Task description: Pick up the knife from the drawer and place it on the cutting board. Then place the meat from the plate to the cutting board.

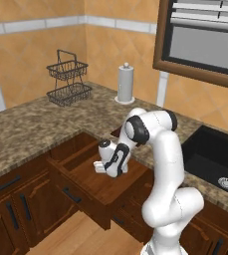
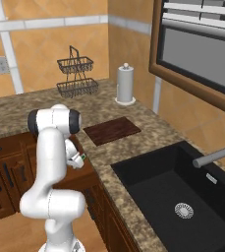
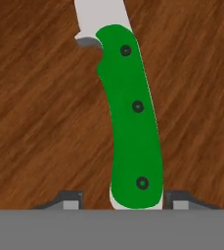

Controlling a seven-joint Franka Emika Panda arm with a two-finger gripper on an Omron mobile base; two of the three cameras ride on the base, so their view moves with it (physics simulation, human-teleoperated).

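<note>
The knife [image 3: 133, 122] lies on the wooden floor of the open drawer [image 1: 93, 184], its green handle running up the hand view and its pale blade at the top. My gripper [image 3: 125, 197] is down in the drawer [image 3: 40, 112] with one fingertip on each side of the handle's butt. The right tip sits close against the handle, while a gap shows on the left. My hand [image 1: 99, 168] hangs low over the drawer bottom. A speck of green from the knife [image 2: 83, 157] shows beside the arm. The cutting board [image 2: 111, 130] lies on the counter behind the drawer. The meat and plate are out of view.
A paper-towel holder [image 1: 125, 83] and a wire basket rack [image 1: 68, 79] stand at the back of the granite counter. A black sink [image 2: 182, 197] with a faucet [image 2: 214, 155] lies to the right. Cabinet doors [image 1: 16, 214] flank the drawer's front.
</note>
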